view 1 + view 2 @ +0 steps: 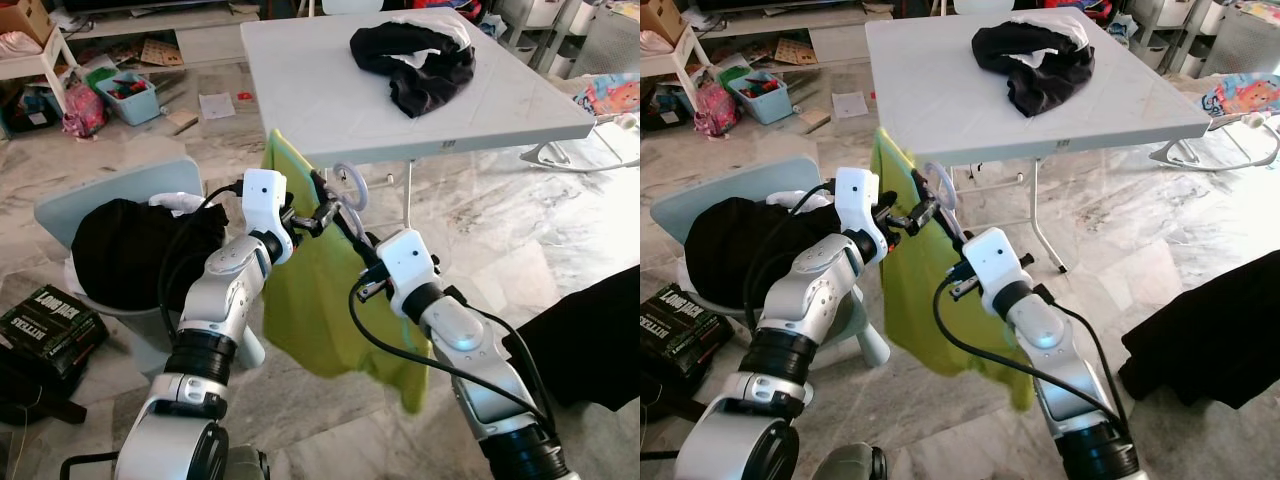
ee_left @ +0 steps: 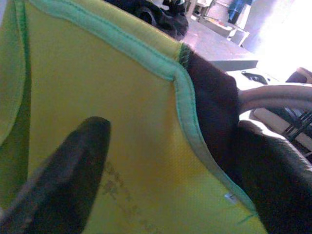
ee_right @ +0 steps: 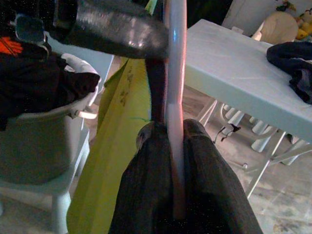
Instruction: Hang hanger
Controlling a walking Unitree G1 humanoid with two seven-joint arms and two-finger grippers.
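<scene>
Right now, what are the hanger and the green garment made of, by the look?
Hanger: probably plastic, pale and smooth with a glossy sheen along its rod. Green garment: fabric, likely synthetic sports mesh, judging by the fine dotted weave, stitched lighter-green binding and limp drape.

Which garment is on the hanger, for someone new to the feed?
Start at the white folding table. Just below its near edge the right gripper holds a hanger carrying a lime-green shirt. The other clothes around it are black.
</scene>
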